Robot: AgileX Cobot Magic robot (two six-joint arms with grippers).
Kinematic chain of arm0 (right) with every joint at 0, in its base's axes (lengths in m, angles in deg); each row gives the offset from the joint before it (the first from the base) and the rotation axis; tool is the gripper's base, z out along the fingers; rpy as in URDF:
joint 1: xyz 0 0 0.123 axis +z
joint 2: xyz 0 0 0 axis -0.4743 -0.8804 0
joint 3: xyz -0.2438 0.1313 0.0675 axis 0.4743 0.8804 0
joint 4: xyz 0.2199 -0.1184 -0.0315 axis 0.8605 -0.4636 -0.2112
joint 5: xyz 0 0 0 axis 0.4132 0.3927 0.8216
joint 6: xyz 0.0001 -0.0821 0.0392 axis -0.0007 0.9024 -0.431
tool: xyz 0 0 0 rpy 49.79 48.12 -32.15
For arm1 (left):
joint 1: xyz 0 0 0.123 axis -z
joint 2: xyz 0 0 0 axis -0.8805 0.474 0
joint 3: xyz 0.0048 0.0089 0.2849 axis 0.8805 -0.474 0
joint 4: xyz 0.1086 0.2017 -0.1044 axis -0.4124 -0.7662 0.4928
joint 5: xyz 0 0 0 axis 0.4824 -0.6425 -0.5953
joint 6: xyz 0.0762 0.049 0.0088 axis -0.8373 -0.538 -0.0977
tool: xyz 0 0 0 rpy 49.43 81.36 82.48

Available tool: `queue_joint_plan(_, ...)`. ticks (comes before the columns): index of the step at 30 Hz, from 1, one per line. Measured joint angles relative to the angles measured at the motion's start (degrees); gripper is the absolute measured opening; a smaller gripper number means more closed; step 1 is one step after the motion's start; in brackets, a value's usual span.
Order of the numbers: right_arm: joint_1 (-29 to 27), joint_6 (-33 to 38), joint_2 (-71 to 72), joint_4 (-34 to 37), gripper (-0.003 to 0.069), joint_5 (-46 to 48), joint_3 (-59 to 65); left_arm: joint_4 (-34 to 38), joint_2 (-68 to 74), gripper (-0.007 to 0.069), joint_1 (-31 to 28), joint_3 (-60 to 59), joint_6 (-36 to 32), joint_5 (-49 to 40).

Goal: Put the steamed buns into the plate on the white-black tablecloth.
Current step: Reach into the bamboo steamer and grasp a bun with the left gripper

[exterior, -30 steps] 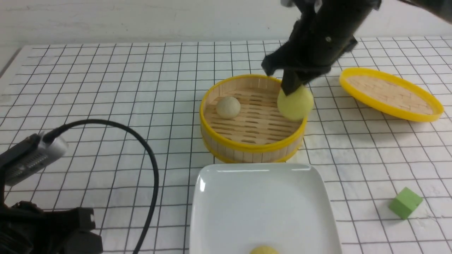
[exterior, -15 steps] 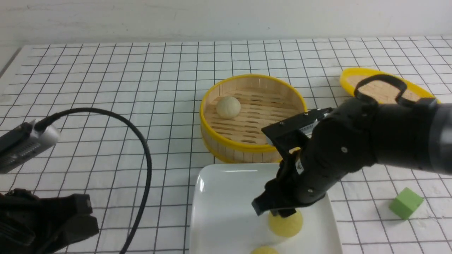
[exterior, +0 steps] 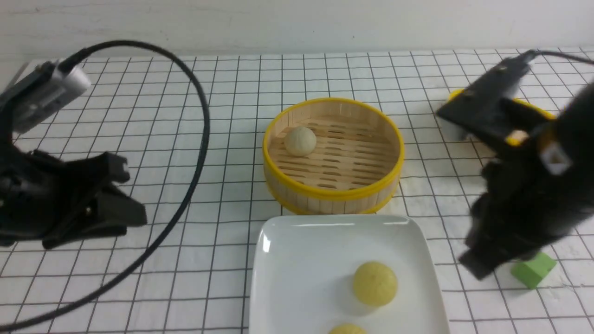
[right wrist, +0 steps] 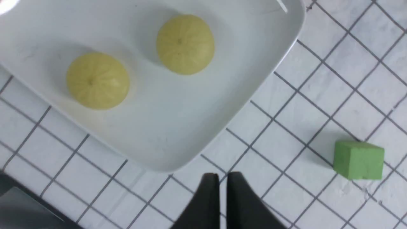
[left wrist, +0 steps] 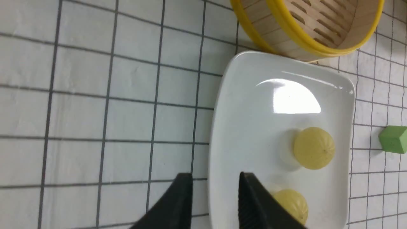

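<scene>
Right tool [right wrist: 223, 178], having just dropped 2nd yellow bun [exterior: 375, 283] on plate [exterior: 297, 260], is pulling away nearly closed & empty. Left tool [left wrist: 215, 178] is hanging part-open, empty. Cream bun [exterior: 300, 140] is still waiting in steamer [exterior: 334, 192], so 1 more to go.

White plate [left wrist: 241, 127] on gridded tablecloth [left wrist: 95, 111], 2 yellow buns in it: bun 1 [left wrist: 313, 148] clear, bun 2 [left wrist: 294, 203] partly behind finger. Left gripper [left wrist: 215, 176] jaws apart. Steamer [left wrist: 286, 35] just beside plate; green cube [left wrist: 392, 139] apart.
</scene>
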Motion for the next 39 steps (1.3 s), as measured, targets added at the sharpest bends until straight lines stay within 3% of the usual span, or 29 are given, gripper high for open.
queue_joint_plan(2, 0.00, -0.75, 6.03, 0.21, -0.0012, 0.03, 3.65, 0.13, 4.39, 0.0302, 2.76, 2.70, -1.21, 0.29)
queue_joint_plan(7, 0.00, -1.12, 21.42, 0.21, -0.0016, -4.50, 15.43, 0.05, 15.29, 0.0376, 11.99, 10.43, -1.74, 3.41)
queue_joint_plan(14, 0.00, -2.61, 38.16, 0.21, -0.0015, -19.08, 31.18, -3.73, 35.25, 0.0391, 20.36, 32.05, -0.80, 5.37)
queue_joint_plan(19, 0.00, -2.79, 40.29, 0.02, -0.0011, -21.52, 35.51, -6.08, 48.98, 0.0382, 22.23, 47.33, 3.51, 3.50)
queue_joint_plan(26, 0.00, -2.79, 40.23, -1.73, -0.0008, -22.63, 37.02, -17.60, 67.36, 0.0375, 22.81, 72.83, 13.21, -7.13)
queue_joint_plan(34, 0.00, -2.79, 40.23, -2.36, -0.0006, -23.09, 37.40, -21.80, 72.50, 0.0372, 22.81, 79.70, 17.33, -8.17)
queue_joint_plan(37, 0.00, -2.79, 40.23, -2.56, -0.0004, -23.15, 37.57, -21.98, 73.13, 0.0345, 22.81, 79.81, 18.43, -8.10)
queue_joint_plan(39, 0.00, -2.79, 40.23, -2.56, -0.0001, -23.19, 37.62, -22.17, 73.41, 0.0265, 22.81, 79.81, 19.26, -8.37)
